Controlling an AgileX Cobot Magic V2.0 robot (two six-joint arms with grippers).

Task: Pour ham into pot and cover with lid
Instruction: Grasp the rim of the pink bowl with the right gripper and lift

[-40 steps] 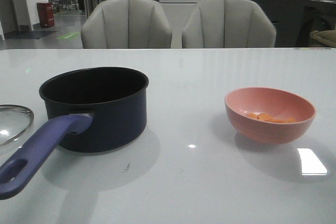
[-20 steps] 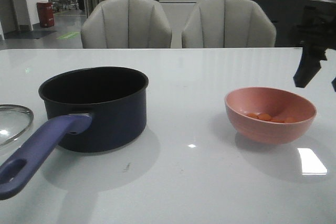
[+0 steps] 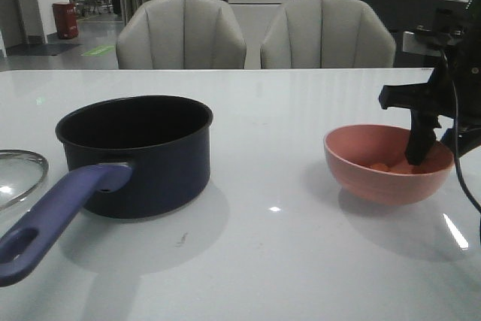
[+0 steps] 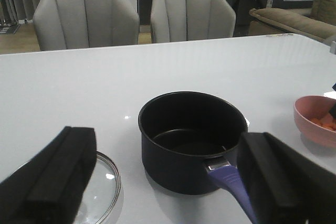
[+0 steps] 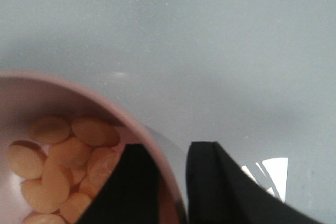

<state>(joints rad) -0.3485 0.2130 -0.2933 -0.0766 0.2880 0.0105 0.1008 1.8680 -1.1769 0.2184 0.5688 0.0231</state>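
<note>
The ham (image 5: 63,153), small orange slices, lies in the pink bowl (image 3: 376,180). My right gripper (image 5: 173,182) is open and straddles the bowl's far-right rim (image 5: 157,150), one finger (image 5: 131,182) inside and the other outside; it also shows in the front view (image 3: 440,148). The dark navy pot (image 3: 135,155) stands empty on the left, its purplish-blue handle (image 3: 52,223) pointing toward me. The glass lid (image 3: 19,174) lies flat to its left. My left gripper (image 4: 168,140) is open and empty, held back from the pot (image 4: 191,135) and lid (image 4: 102,182).
The white table (image 3: 263,261) carries the pot, lid and bowl. Two grey chairs (image 3: 180,35) stand behind its far edge. In the left wrist view the bowl (image 4: 312,124) shows to the pot's right.
My right arm has come in from the right and dropped onto the bowl, its fingers now astride the rim. The bowl has shifted very slightly. Pot and lid have not moved.
</note>
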